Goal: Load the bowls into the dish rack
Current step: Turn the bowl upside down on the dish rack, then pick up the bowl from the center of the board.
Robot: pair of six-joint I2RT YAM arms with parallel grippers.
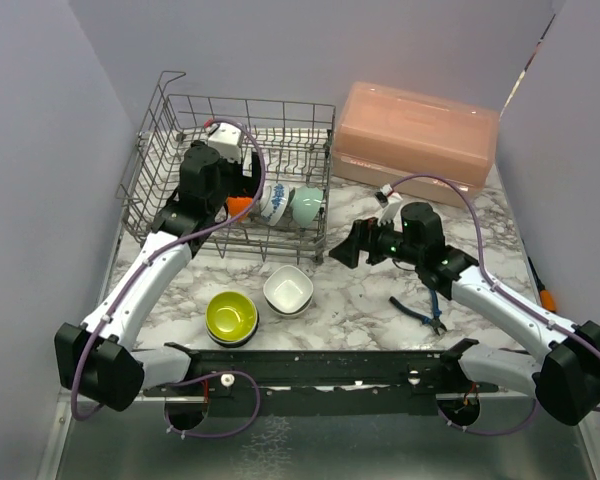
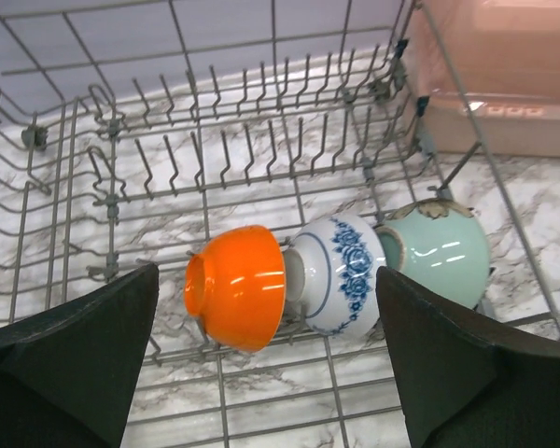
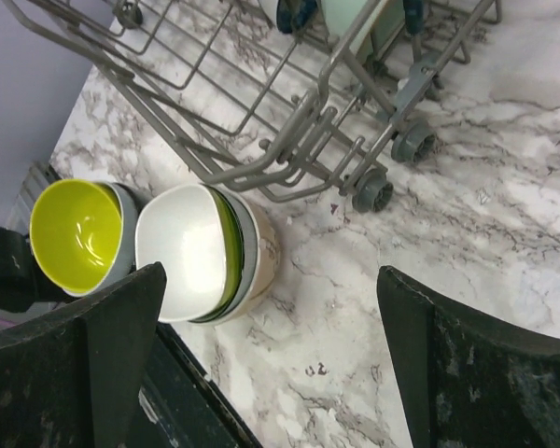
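The grey wire dish rack stands at the back left. Three bowls lie on their sides in a row along its front: orange, blue-patterned white and pale teal. My left gripper hovers open well above the orange bowl, holding nothing. On the marble in front of the rack sit two stacks of bowls, one topped lime-yellow and one topped white. My right gripper hangs open and empty right of the rack's front corner. Its wrist view looks down on the white stack and the lime-yellow one.
A pink lidded box stands at the back right, close to the rack. Blue-handled pliers lie under the right arm, and an orange-handled tool lies by the right wall. The rack's wheels rest on the marble near the white stack.
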